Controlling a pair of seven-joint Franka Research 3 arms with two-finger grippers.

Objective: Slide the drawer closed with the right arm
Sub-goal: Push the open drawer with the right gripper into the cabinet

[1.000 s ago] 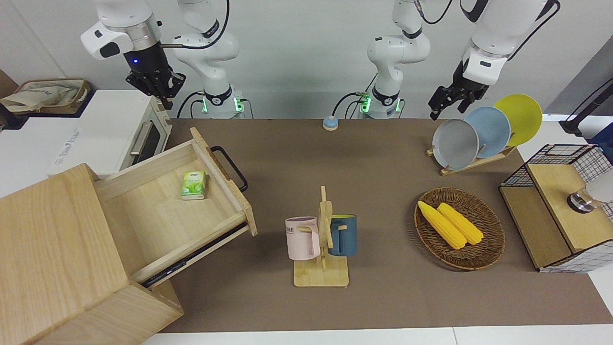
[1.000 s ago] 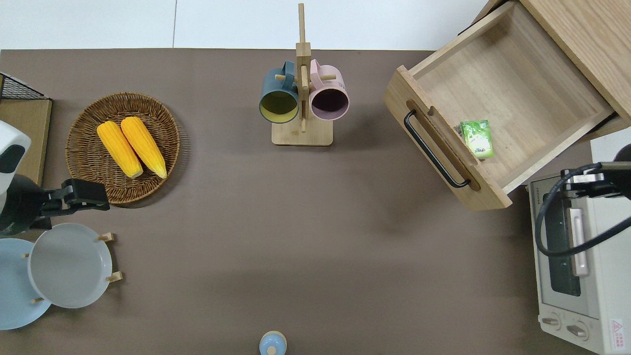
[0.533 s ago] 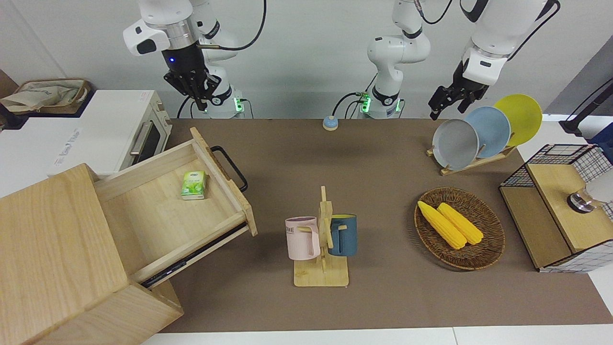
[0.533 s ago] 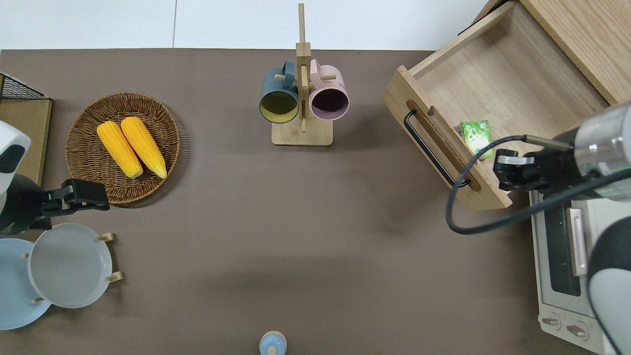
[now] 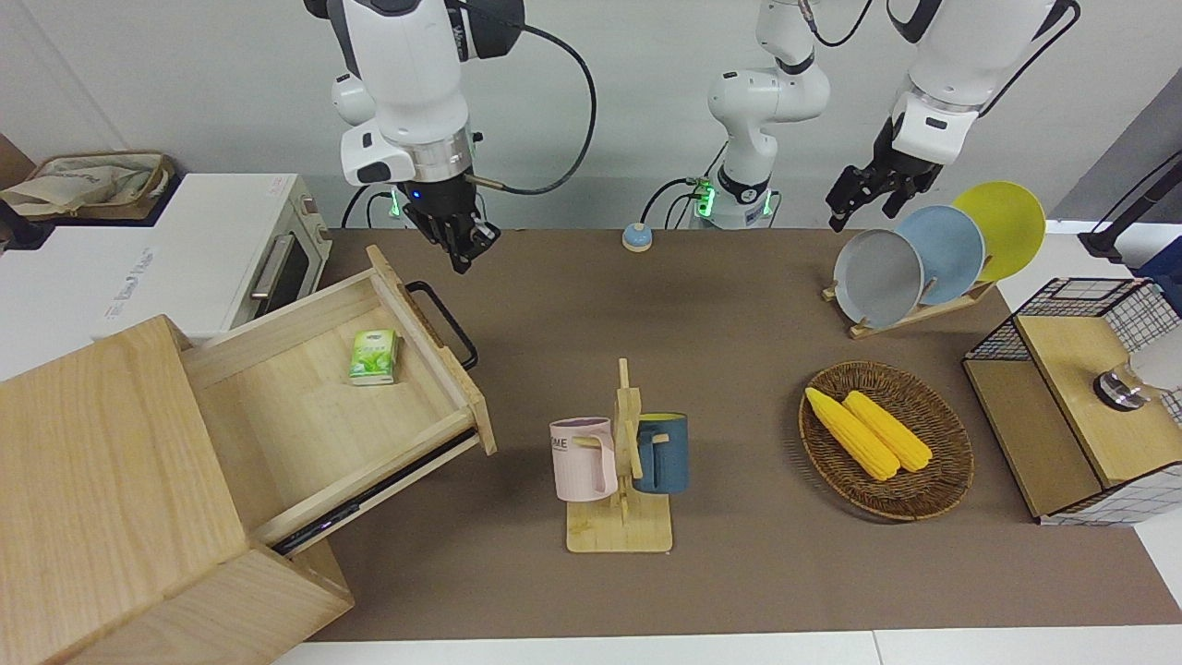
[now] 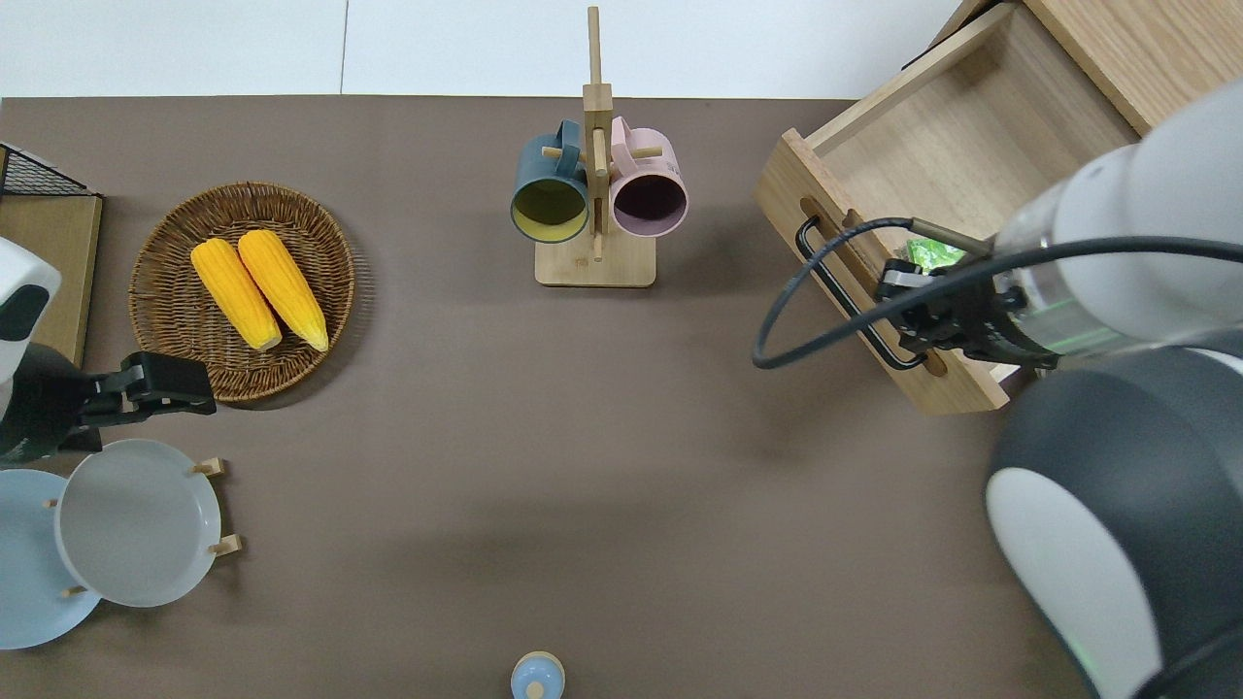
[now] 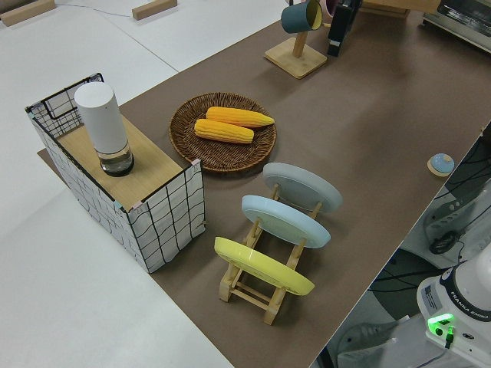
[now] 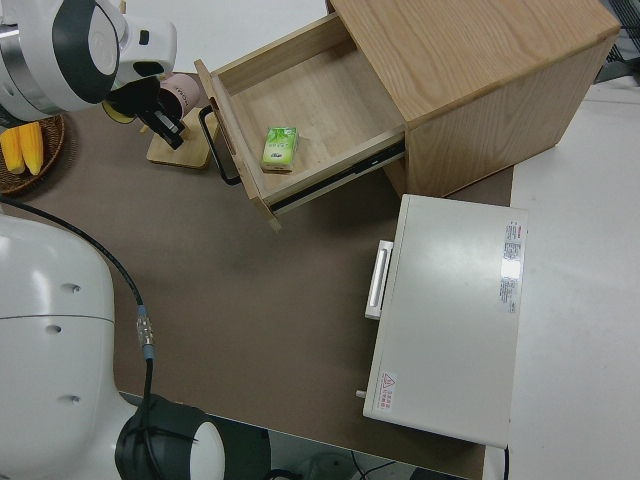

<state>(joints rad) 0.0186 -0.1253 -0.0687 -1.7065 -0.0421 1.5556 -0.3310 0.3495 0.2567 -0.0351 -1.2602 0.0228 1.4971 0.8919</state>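
Drawer (image 5: pixel 314 406) stands pulled well out of the wooden box (image 5: pixel 102 499) at the right arm's end of the table, a green packet (image 5: pixel 373 356) lying inside. Right gripper (image 5: pixel 464 247) hangs over the drawer's front panel, at about one o'clock from the black handle (image 5: pixel 443 323) in the front view; whether its fingers are spread or closed I cannot tell. Left arm is parked.

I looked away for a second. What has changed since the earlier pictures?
The right gripper has swung from over the white oven toward the left arm's end and come down over the open drawer's front panel by its black handle, holding nothing. Drawer, green packet and the parked left arm are unchanged.
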